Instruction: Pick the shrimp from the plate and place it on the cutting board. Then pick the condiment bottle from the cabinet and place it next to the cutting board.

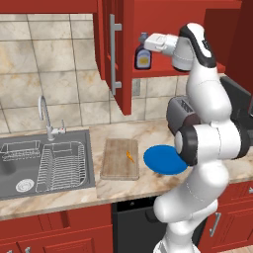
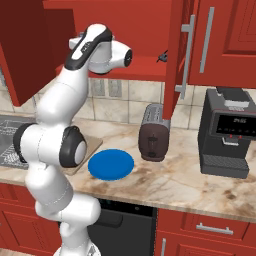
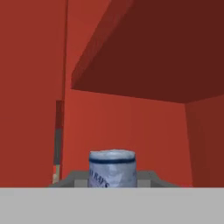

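- The worktop (image 1: 148, 136) is a slab of mottled beige stone above glossy red lower cupboards, with a steel sink (image 1: 15, 168) sunk into its left end.
- The cabinet (image 1: 129, 29) is a glossy red wall unit with its door (image 1: 116, 54) swung open; a long vertical grey bar handle (image 1: 114, 54) runs down the door, and a flat red inner shelf lies inside.
- A boxy black coffee machine (image 2: 227, 132) stands at the right end of the worktop, against the tiled wall.
- A wire dish rack (image 1: 62, 165) of thin metal rods sits in the right part of the sink.
- A dark rounded toaster (image 2: 154, 132) stands near the back edge of the worktop, just behind the plate.
- The cutting board (image 1: 119, 158) is a rectangular light-brown wooden slab with visible grain and rounded corners, lying flat near the front edge of the worktop, just right of the sink.
- The plate (image 1: 163, 159) is flat, round and bright blue, lying just right of the board near the front edge.
- The condiment bottle (image 1: 143, 53) is small and dark brown with a narrow neck, a pale cap with a dark blue band and a pale label with an orange patch; it stands upright at the left front edge of the cabinet shelf. In the hand view its pale label (image 3: 112, 168) shows close, between the fingertips.
- The claw (image 1: 149, 43) reaches level into the cabinet and is clenched on the bottle's neck and upper body.
- The shrimp (image 1: 130, 156) is a tiny curved orange piece lying on the right half of the cutting board.
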{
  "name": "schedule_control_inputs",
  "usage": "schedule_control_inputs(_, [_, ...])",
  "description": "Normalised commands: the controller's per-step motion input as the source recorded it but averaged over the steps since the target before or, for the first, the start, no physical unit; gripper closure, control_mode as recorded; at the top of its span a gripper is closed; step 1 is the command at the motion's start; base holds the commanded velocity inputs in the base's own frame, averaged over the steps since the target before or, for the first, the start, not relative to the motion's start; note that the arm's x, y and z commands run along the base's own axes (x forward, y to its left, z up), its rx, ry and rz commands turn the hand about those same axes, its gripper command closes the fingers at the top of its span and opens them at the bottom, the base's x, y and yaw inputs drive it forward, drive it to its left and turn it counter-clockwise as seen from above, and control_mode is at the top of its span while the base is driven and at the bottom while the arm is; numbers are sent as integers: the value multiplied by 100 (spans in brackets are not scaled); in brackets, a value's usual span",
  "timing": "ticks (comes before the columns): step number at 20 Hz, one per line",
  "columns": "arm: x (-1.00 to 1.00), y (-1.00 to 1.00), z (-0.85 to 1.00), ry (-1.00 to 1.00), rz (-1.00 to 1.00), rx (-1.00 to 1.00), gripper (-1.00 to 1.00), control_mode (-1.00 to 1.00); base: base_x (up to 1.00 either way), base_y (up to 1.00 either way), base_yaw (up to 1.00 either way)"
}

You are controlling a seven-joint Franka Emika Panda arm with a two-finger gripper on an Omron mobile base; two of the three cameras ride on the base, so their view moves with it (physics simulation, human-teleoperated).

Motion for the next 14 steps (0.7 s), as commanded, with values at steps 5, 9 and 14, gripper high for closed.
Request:
schedule_control_inputs(5, [-26, 5, 8, 1, 0, 0, 100, -100, 0, 0, 0])
schedule_control_inputs(9, [-25, 4, 0, 0, 0, 0, 100, -100, 0, 0, 0])
schedule_control_inputs(14, [-35, 2, 0, 0, 0, 0, 100, -100, 0, 0, 0])
